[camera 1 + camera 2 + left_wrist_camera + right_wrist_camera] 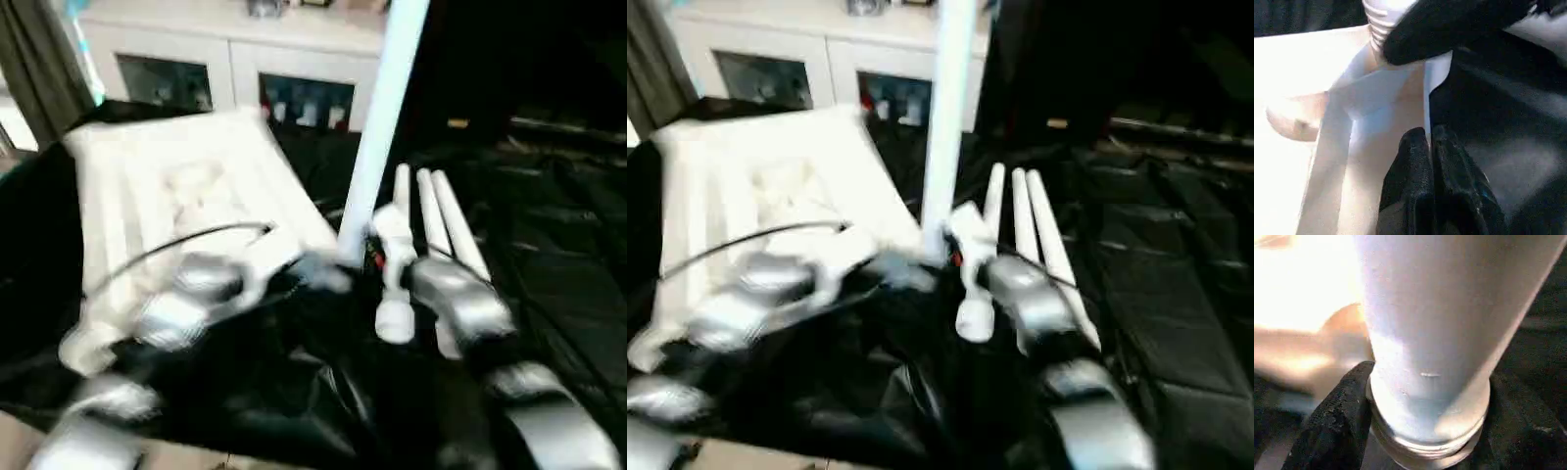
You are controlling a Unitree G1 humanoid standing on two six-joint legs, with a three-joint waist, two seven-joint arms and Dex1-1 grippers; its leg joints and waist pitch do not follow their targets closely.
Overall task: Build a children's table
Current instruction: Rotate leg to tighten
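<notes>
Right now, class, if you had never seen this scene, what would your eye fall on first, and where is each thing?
First, the white leg standing nearly upright mid-scene, its lower end between the right gripper's black fingers at the tabletop's corner. Next, the white tabletop lying ribbed side up on the black sheeting to the left, with the left gripper shut at its edge. Three spare legs lie side by side to the right.
</notes>
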